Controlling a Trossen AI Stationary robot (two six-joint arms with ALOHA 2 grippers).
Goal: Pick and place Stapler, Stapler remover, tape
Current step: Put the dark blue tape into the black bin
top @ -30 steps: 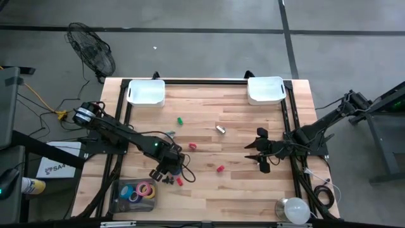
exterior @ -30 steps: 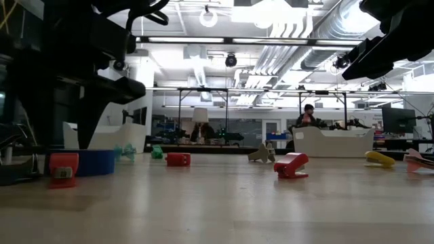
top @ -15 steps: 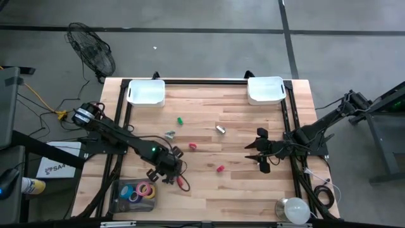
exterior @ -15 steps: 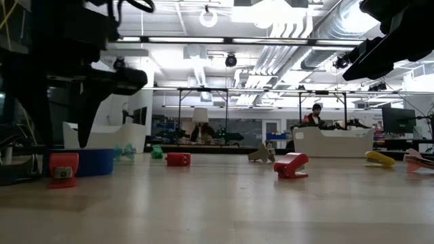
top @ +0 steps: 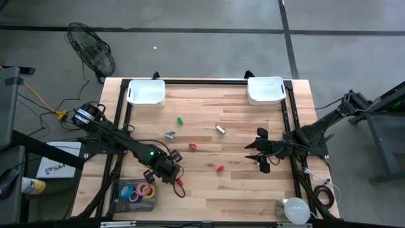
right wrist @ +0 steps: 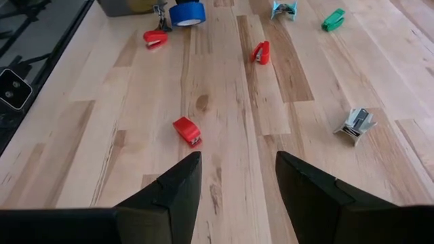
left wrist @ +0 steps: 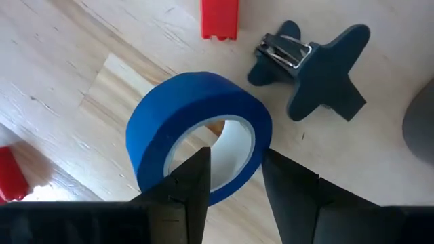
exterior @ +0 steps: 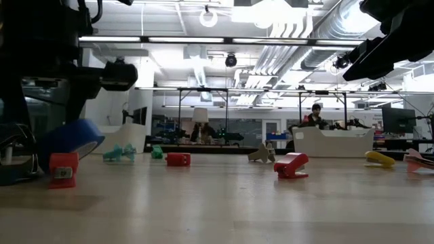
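Note:
My left gripper (top: 164, 171) stands at the table's near left, part open over a blue tape roll (left wrist: 200, 129) with a pale centre hole; the low view shows the tape (exterior: 71, 139) tipped up, its low edge still on the wood. A dark blue stapler remover (left wrist: 319, 71) and a red stapler (left wrist: 219, 19) lie on the table just beyond it. More red staplers (top: 220, 168) (top: 192, 145), a teal stapler remover (top: 169, 134) and a silver one (top: 220, 129) lie mid-table. My right gripper (top: 258, 152) waits open at the right, above the wood. My left gripper is part open around the ring's wall (left wrist: 261, 146): one finger (left wrist: 193, 179) stands inside the centre hole and the other (left wrist: 288, 186) outside the roll. The fingers come from above, pointing steeply down. The roll is tilted, one side still on the table.
A grey bin (top: 114, 196) holding several coloured tape rolls sits at the near left corner, just beside my left gripper. Two white trays (top: 146, 92) (top: 265, 89) stand at the far edge. A small green piece (top: 180, 120) lies toward the far left.
My left gripper has moved toward the table's near left corner and the grey bin, and its wrist has rolled. The blue tape, which lay flat on the wood, is now tipped up on one edge.

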